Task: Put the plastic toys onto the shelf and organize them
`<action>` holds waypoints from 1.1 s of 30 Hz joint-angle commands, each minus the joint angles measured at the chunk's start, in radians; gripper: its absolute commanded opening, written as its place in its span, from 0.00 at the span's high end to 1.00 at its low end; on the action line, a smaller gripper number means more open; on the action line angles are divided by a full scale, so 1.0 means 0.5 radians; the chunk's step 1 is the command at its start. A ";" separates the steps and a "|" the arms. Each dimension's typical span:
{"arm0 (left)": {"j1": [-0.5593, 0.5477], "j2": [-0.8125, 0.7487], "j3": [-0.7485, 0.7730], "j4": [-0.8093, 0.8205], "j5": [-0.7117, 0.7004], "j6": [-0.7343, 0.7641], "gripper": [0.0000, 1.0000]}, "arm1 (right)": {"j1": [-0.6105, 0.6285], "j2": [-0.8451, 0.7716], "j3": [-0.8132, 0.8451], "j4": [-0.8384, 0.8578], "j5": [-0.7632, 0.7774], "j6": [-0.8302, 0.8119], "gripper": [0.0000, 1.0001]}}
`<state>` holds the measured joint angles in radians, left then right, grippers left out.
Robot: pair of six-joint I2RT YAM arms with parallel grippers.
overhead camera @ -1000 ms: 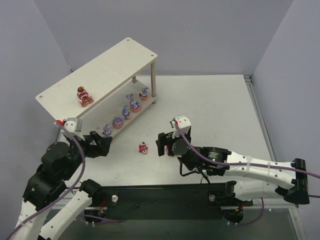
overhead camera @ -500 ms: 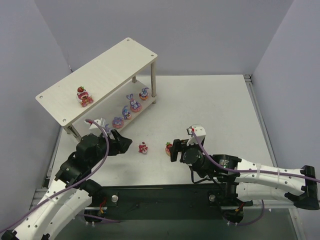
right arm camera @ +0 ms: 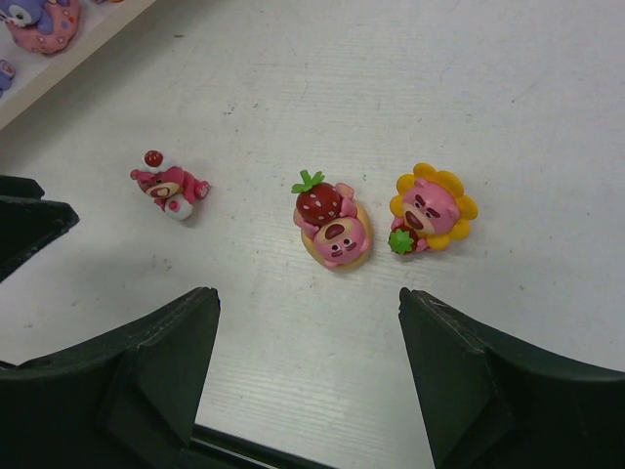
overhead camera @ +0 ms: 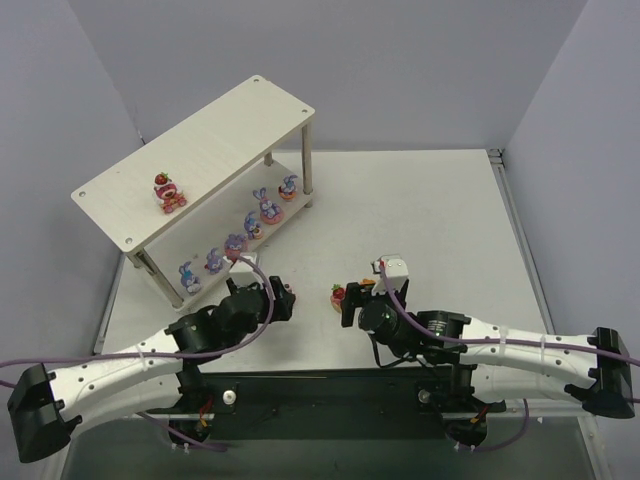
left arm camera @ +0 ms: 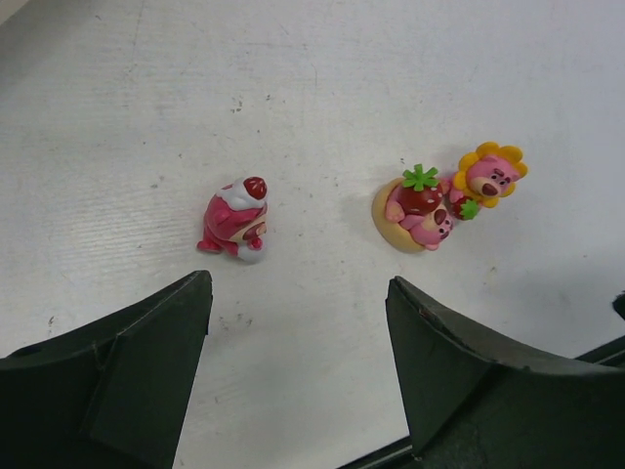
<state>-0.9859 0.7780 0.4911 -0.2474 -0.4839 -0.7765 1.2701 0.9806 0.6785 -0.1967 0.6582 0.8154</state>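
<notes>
The shelf (overhead camera: 215,150) stands at the far left. A strawberry bear (overhead camera: 166,191) sits on its top board, and several purple bunnies (overhead camera: 268,209) line the lower board. One bunny (right arm camera: 44,20) shows in the right wrist view. On the table lie a small red bear (left arm camera: 234,220) (right arm camera: 168,186), a strawberry bear on a yellow base (left arm camera: 415,207) (right arm camera: 332,223) (overhead camera: 338,293) and an orange flower figure (left arm camera: 488,176) (right arm camera: 433,207). My left gripper (overhead camera: 283,300) (left arm camera: 298,332) is open and empty, just short of the small red bear. My right gripper (overhead camera: 350,303) (right arm camera: 308,332) is open and empty, just short of the strawberry bear.
The two grippers face the same toys side by side, close together. A tip of the left gripper's finger (right arm camera: 29,220) shows at the left edge of the right wrist view. The black base rail (overhead camera: 330,385) runs along the near table edge.
My left arm swung right, from the shelf's left end to the loose toys, now covering the small red bear from above. My right gripper drew back, uncovering the strawberry bear.
</notes>
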 commanded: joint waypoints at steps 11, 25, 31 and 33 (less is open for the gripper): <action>-0.090 0.545 -0.160 0.893 -0.407 0.436 0.18 | -0.037 -0.209 -0.148 -0.116 0.110 0.106 0.24; 0.045 0.868 -0.258 1.197 -0.247 0.464 0.17 | -0.101 -0.148 -0.139 -0.141 0.067 0.093 0.24; 0.140 0.932 -0.313 1.332 -0.118 0.445 0.22 | -0.113 -0.136 -0.142 -0.137 0.079 0.109 0.24; 0.156 0.960 -0.320 1.360 -0.078 0.445 0.24 | -0.113 -0.139 -0.148 -0.141 0.086 0.121 0.25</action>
<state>-0.9287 1.2392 0.3378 0.3260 -0.5781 -0.5430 1.2194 0.9077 0.6125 -0.2512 0.6659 0.8566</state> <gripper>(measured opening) 0.779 0.755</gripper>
